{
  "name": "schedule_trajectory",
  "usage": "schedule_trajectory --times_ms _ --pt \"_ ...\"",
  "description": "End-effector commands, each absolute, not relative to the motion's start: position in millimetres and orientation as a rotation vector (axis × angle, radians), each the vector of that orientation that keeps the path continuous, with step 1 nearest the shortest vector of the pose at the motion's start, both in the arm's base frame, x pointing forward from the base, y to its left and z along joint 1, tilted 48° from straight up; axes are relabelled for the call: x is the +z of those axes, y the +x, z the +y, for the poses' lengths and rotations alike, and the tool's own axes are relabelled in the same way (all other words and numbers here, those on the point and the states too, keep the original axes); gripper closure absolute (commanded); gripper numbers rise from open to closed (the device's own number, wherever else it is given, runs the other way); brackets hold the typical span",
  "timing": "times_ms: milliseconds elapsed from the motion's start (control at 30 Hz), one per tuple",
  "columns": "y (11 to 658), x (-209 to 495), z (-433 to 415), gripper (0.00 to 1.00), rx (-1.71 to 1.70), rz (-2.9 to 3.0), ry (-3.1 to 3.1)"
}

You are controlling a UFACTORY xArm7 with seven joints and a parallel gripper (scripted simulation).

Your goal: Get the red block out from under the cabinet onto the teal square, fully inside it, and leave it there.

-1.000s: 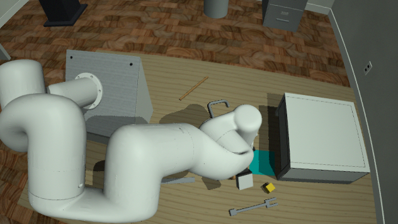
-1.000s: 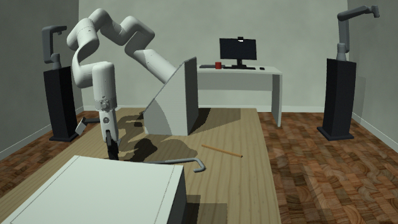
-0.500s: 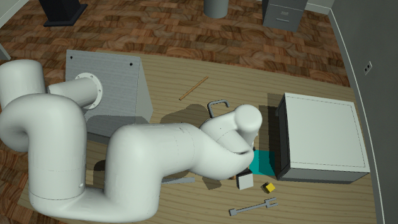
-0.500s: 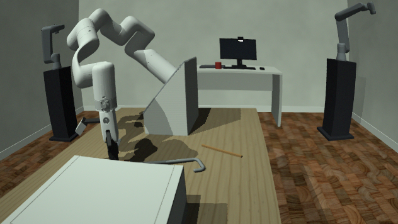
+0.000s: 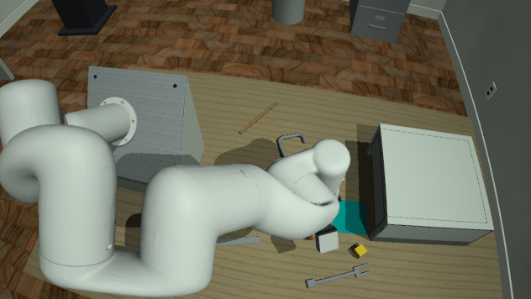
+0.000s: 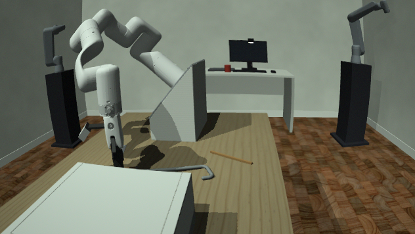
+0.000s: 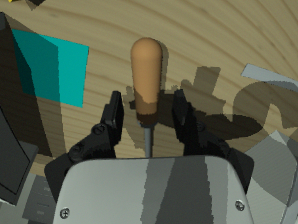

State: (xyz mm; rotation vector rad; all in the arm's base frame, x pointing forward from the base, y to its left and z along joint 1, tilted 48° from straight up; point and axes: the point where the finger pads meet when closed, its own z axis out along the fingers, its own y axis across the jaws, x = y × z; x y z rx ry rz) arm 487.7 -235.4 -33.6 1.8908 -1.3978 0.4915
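The red block cannot be seen in any view; whether it lies under the cabinet point(image 5: 433, 176) cannot be told. The teal square point(image 5: 353, 216) lies on the table point(image 5: 260, 269) against the cabinet's dark front, partly hidden by the arm point(image 5: 235, 197). The fingers stand partly apart on either side of a tool with a wooden handle point(image 7: 147, 70), just beside its sides; a firm grip cannot be told. A yellow block point(image 5: 360, 250) and a grey fork point(image 5: 338, 275) lie near the square.
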Motion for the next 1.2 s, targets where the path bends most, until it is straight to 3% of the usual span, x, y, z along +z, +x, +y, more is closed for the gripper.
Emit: schedule_trajectory --times_ms 0,1167 --pt "489.8 -32.9 -233.4 0.42 0.495 -1.397 1.895" --pt "487.4 -47.6 -249.7 0.42 0.496 -1.397 1.895"
